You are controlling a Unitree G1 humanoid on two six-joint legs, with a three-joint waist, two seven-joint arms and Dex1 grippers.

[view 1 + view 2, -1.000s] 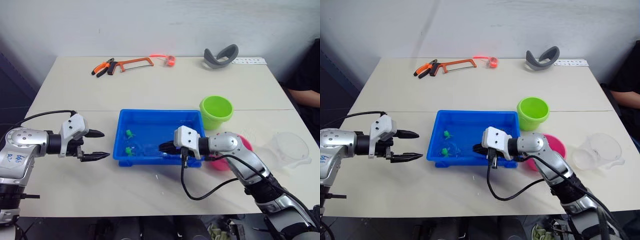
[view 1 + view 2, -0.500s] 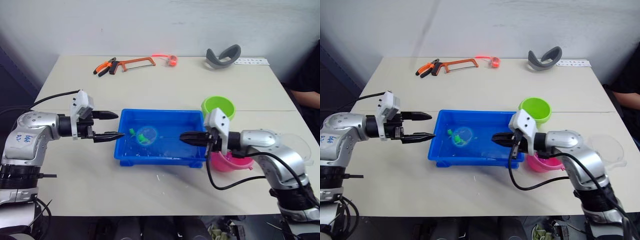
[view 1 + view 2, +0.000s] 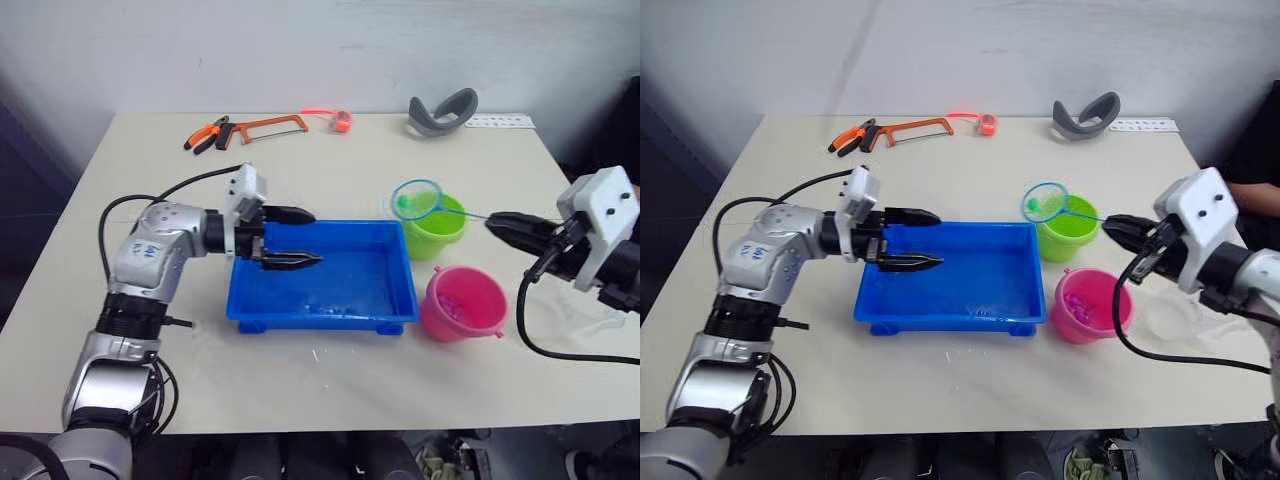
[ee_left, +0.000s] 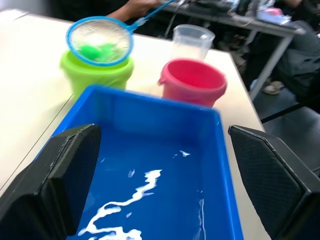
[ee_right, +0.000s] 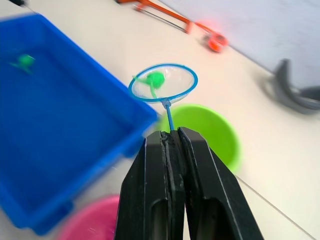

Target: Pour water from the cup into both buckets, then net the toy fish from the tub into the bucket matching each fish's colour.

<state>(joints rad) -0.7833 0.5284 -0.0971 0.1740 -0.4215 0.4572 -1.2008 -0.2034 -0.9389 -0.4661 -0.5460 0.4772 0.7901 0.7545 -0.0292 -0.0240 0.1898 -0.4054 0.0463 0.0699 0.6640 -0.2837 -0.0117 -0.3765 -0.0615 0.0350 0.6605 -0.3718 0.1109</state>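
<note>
My right gripper (image 3: 492, 223) is shut on the thin handle of the net (image 3: 417, 200). The blue hoop hangs just above the lime green bucket (image 3: 440, 232), with a green toy fish (image 5: 156, 78) lying in the mesh. The pink bucket (image 3: 462, 305) stands in front of the green one, with pink fish inside. My left gripper (image 3: 315, 238) is open over the left part of the blue tub (image 3: 320, 290), holding nothing. The tub holds water and one green fish (image 5: 24, 60). The clear cup (image 3: 1172, 316) stands at the right, partly behind my right arm.
Orange pliers and a hacksaw (image 3: 245, 128) lie near the table's far edge, beside a small orange-red object (image 3: 340, 121). A grey curved band (image 3: 440, 112) and a white strip (image 3: 500, 122) lie at the far right. A person's arm (image 3: 1255, 190) shows past the right edge.
My right gripper has lifted the net out of the tub with a green fish and carried it right, over the green bucket. My left gripper has moved right, over the tub's left end.
</note>
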